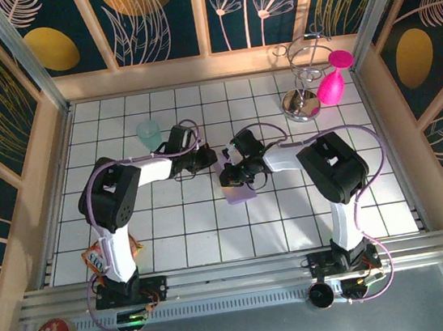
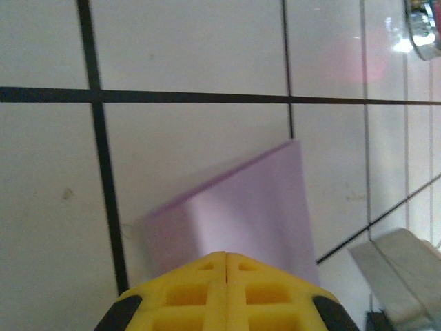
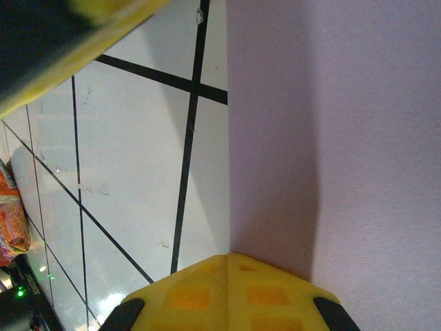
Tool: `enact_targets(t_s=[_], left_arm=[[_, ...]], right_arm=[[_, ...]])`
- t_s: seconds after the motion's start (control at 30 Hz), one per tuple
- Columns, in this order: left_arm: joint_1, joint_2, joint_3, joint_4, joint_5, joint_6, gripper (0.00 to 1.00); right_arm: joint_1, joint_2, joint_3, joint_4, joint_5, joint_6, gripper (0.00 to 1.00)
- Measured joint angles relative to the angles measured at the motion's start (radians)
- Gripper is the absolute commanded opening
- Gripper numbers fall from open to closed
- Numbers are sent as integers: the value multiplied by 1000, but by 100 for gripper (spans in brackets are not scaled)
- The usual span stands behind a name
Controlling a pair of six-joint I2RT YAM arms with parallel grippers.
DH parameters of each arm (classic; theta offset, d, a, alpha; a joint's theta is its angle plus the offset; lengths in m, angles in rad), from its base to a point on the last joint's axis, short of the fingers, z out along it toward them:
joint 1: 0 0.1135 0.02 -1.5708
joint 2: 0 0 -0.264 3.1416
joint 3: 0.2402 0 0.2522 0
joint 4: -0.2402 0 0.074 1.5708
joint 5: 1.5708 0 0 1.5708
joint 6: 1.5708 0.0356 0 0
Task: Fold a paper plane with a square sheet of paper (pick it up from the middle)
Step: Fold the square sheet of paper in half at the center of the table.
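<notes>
Top view first: both arms reach in over the white tiled bench (image 1: 189, 227) and meet just above its middle. The left hand (image 1: 206, 159) comes in from 9 o'clock and the right hand (image 1: 234, 170) from 3 o'clock, nearly nose to nose. The square sheet of paper (image 1: 241, 191) sits right between and beneath them, a lilac flap showing towards 6 o'clock of the right hand. The teal cup (image 1: 149, 132) stands at 10 o'clock of the pair and the pink bulb (image 1: 329, 86) hangs on its metal stand (image 1: 302, 81) out at 2 o'clock, both well apart from the action.

Left wrist view: the yellow fingers (image 2: 200, 289) are pressed together with no gap. The lilac sheet (image 2: 255, 207) rises straight out from their tips towards 12 o'clock, so this reads as a pinch on its edge. It bends along a soft line, darker at 9 o'clock and paler at 3 o'clock, and looks raised off the tiles.

Right wrist view: same story, fingers (image 3: 193, 296) pressed together at 6 o'clock. The paper (image 3: 344, 138) fills everything from 12 to 5 o'clock and meets the tips, casting a shadow on the tile beside it. That looks like a pinch on a lifted sheet.

The judgement: this looks like an early fold, nothing dart-shaped yet. To do it well, both pinches should hold firm while the two edges are brought level. Check the corners meet before pressing down, then lay the crease flat on the bench. Pulling the hands apart risks tearing such thin paper, and any slack lets the fold wander
</notes>
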Motion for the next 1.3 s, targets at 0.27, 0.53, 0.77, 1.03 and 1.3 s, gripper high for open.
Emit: enact_targets(t_s=[0.27, 0.53, 0.77, 1.03, 1.3], left_arm=[[0, 21, 16, -39, -45, 0, 1], [-3, 22, 23, -50, -64, 0, 1], [-6, 22, 27, -58, -82, 0, 0], [-8, 28, 34, -61, -94, 0, 0], [-8, 35, 45, -59, -101, 1, 0]], right_arm=[[2, -2, 4, 1, 2, 39, 0], [34, -2, 10, 2, 26, 111, 0], [43, -3, -4, 4, 29, 130, 0], [66, -100, -116, -9, 28, 133, 0], [96, -174, -201, -37, 30, 145, 0]])
